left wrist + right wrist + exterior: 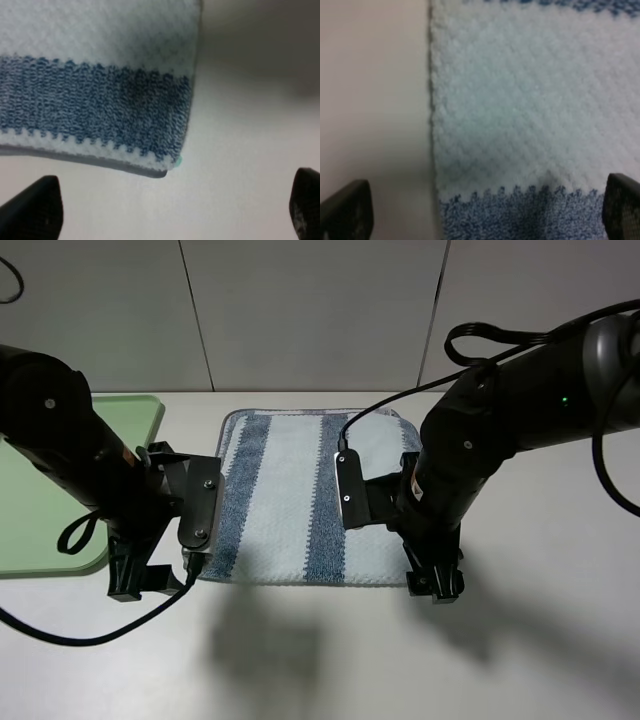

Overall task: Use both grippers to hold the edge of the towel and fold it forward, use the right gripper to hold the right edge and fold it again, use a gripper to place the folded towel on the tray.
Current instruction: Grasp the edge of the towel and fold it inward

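Spanning the whole field, a white table [520,640] carries everything shown, and grey wall panels [310,310] close the far side. A pale green tray [40,510] with a low rim and rounded corners lies at the far left, cut by the picture's border and partly hidden by the black left arm [60,430]. The towel [290,490] lies flat and spread out at the table's middle, near the tray yet apart from it. Its blue-grey and pale stripes run from the far side to the near side. The black right arm [540,390] reaches in from the right and covers part of the towel's right side. The left gripper [140,580] hangs at the towel's near left corner, and the right gripper [435,585] hangs at its near right corner. Both pincers stand wide apart and grip nothing. In the left wrist view the left gripper [170,215] shows two dark fingers [35,210] flanking bare table, with the towel's corner [162,165] just beyond them. In the right wrist view the right gripper [485,215] shows fingers [347,210] straddling the edge of the towel [431,100], one over table and the other over cloth. Thin grey binding trims that edge. Whether any fingertip touches the table cannot be told.
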`<state>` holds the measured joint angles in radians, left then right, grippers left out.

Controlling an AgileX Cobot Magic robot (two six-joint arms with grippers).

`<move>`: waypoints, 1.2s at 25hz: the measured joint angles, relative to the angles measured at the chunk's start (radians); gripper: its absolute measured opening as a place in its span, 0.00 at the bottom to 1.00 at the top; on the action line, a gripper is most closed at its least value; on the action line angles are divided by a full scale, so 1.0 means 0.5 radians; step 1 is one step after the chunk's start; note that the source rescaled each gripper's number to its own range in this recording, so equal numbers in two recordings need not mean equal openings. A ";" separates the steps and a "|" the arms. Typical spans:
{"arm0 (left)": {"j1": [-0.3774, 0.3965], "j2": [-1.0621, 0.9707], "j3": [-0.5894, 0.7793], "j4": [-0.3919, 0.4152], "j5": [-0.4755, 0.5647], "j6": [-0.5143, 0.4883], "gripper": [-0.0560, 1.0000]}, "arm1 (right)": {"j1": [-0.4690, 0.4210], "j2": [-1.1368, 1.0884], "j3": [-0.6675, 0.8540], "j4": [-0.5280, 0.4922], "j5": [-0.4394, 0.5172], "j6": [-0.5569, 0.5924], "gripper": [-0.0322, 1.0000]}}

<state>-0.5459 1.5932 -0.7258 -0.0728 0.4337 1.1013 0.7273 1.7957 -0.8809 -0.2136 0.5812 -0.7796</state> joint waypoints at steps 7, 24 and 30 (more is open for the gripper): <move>0.000 0.007 -0.001 0.000 -0.029 0.058 0.89 | -0.033 0.016 0.000 -0.141 -0.041 -0.014 1.00; 0.000 0.007 -0.001 0.000 -0.031 0.065 0.89 | -0.149 0.076 0.000 -0.002 -0.087 -0.188 1.00; 0.000 0.007 -0.001 0.000 -0.039 0.065 0.88 | -0.155 0.185 0.000 0.024 -0.095 -0.193 1.00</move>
<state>-0.5459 1.5965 -0.7262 -0.0728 0.4143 1.1336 0.6496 1.8882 -0.8809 -0.2015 0.5336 -0.8762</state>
